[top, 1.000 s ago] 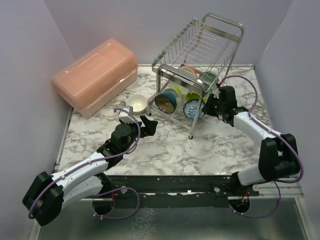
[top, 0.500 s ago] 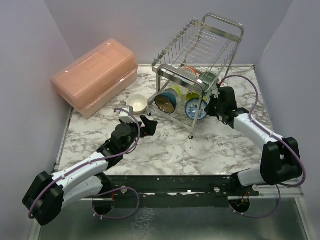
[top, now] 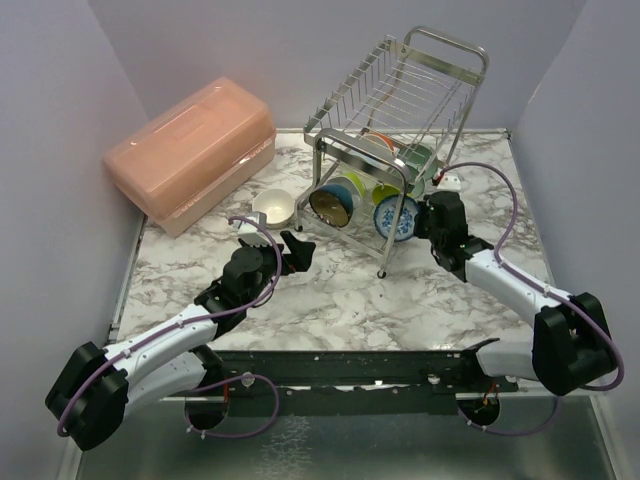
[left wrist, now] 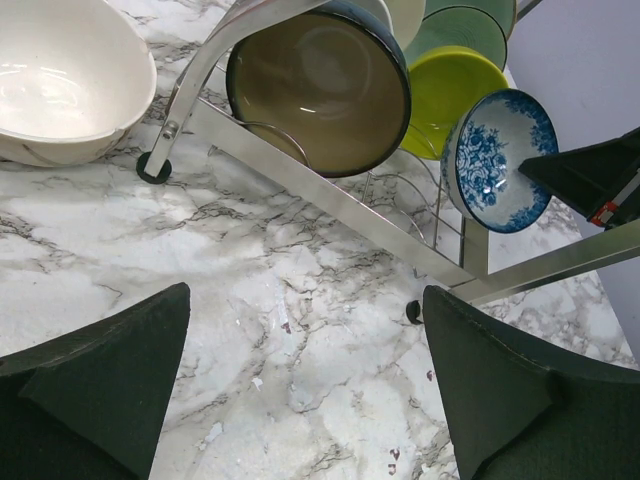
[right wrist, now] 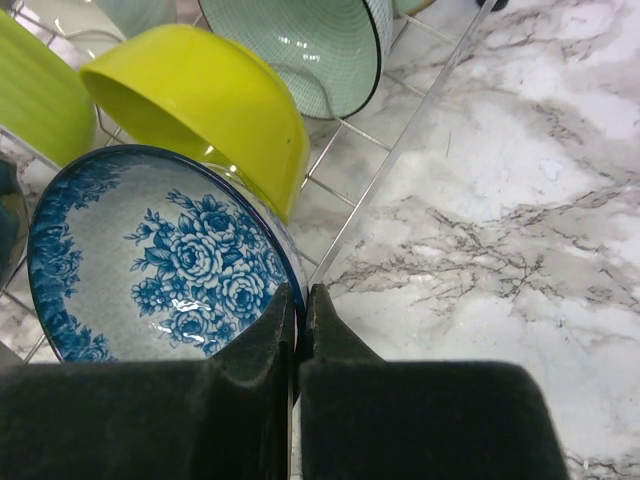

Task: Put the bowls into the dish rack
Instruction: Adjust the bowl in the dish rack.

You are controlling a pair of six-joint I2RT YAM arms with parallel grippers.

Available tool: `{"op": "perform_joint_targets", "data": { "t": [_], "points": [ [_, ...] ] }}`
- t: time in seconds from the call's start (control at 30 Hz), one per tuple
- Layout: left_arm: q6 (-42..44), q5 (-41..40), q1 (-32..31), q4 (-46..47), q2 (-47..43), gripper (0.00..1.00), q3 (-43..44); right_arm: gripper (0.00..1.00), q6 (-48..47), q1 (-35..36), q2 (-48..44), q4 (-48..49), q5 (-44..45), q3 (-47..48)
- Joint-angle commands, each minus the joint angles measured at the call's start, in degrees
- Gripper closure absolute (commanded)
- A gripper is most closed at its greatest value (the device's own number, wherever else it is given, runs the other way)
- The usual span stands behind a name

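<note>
Dish rack (top: 400,120): steel wire with a chrome tube frame, two tiers, standing at the rear right of the table.
Bowls in rack: several, set on edge in a row in the lower part.
Blue-and-white bowl (right wrist: 150,250): near right end of the row, on edge, with its floral inside facing the right wrist camera.
Lime bowl (right wrist: 200,110): tilted just behind the blue-and-white bowl, its wall overlapping that bowl's upper rim.
Mint green bowl (right wrist: 300,45): behind the lime bowl, with a fine grid pattern inside.
Dark bowl (left wrist: 320,85): brown inside with a dark rim, left end of the row, on edge behind the frame tube.
White bowl (top: 273,207): outside the rack, upright on the table, between the rack's left foot and the pink box.
Right gripper (right wrist: 296,295): jaws closed, pads pressed together, tips at the lower right rim of the blue-and-white bowl. The rim is nipped between them.
Left gripper (left wrist: 305,295): jaws spread wide, holding nothing, above the table in front of the white bowl and pointed toward the rack.
Pink box (top: 190,150): plastic, lid down, rear left.
Table (top: 330,290): marble-patterned surface.
</note>
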Motion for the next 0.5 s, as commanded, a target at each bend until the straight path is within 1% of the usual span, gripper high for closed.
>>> {"op": "perform_joint_targets", "data": {
  "t": [0.0, 0.1, 0.3, 0.33, 0.47],
  "points": [
    [-0.7, 1.34, 0.23, 0.49, 0.41, 0.02, 0.93, 0.99, -3.24, 2.25, -2.28, 12.35, 6.14, -1.67],
    [-0.94, 3.32, 0.27, 0.74, 1.04, 0.03, 1.68, 0.99, -4.37, 3.67, -2.81, 15.67, 8.06, -2.75],
    [-0.79, 11.41, -0.56, 2.71, 6.38, 0.18, 5.07, 0.99, -5.08, 5.03, -3.99, 20.13, 9.89, -4.55],
    [-0.09, 11.75, -1.45, 3.49, 7.23, 0.21, 5.59, 0.99, -5.12, 5.09, -4.23, 20.59, 10.04, -4.88],
    [5.13, 11.18, -6.66, 9.61, 10.55, 0.37, 6.94, 0.99, -5.35, 5.37, -4.82, 21.83, 10.45, -5.6]
  ]
}}
